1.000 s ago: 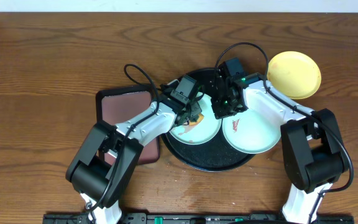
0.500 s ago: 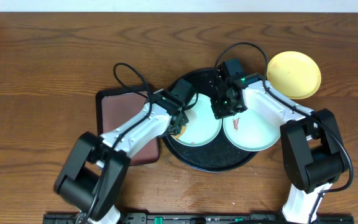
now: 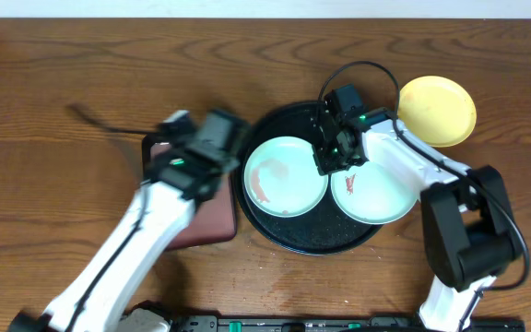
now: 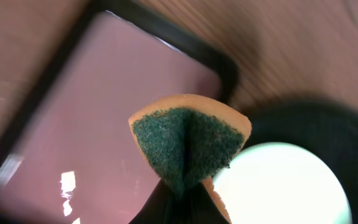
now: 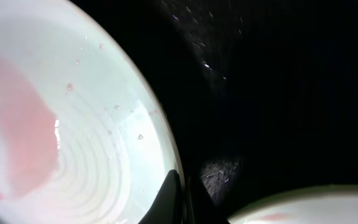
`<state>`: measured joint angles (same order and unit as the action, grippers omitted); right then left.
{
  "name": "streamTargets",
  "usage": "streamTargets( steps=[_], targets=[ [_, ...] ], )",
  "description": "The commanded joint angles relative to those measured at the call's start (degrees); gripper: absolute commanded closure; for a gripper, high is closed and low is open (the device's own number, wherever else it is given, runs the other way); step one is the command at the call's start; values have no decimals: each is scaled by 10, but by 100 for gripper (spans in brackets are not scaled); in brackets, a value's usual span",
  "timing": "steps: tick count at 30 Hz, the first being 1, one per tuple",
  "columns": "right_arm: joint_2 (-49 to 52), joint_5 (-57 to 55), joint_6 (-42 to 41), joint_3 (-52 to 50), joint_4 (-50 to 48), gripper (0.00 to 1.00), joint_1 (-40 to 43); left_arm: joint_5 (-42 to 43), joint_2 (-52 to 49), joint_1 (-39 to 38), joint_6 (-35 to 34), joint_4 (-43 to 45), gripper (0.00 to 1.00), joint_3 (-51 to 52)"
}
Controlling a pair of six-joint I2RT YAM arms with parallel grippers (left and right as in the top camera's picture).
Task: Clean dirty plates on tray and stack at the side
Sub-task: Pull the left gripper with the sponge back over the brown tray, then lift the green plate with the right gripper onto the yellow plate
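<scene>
Our left gripper pinches a folded sponge over the maroon tray; right gripper sits closed by the smeared plate.

Overhead is soft, even room light with barely any shadow on the wooden table and everything crisp, except the left arm, which is one big motion smear. The left wrist cam only has the sponge sharp; the maroon tray is streaky-blurred with a white glare patch, and the mint plate is soft and nearly blown out. Right wrist is harsh contrast: the black tray is crushed near-black with a few glinting specks, and the smeared plate is bright with a tiny hotspot.
</scene>
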<state>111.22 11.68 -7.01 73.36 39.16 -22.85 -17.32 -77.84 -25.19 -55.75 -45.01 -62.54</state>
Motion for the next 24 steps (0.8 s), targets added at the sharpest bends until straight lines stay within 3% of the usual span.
streamTargets(
  steps=[1, 7, 24],
  targets=[
    [-64, -1, -2, 13, -9, 99, -5, -19, 39, 62, 67, -36, 92, 5],
    [-135, -115, 12, 13, -32, 99, -7, 51, 33, 127, 181, -62, 93, 26],
    [-226, -544, 346, 13, -158, 99, -141, 109, -29, 159, 217, -55, 93, 53]
  ],
)
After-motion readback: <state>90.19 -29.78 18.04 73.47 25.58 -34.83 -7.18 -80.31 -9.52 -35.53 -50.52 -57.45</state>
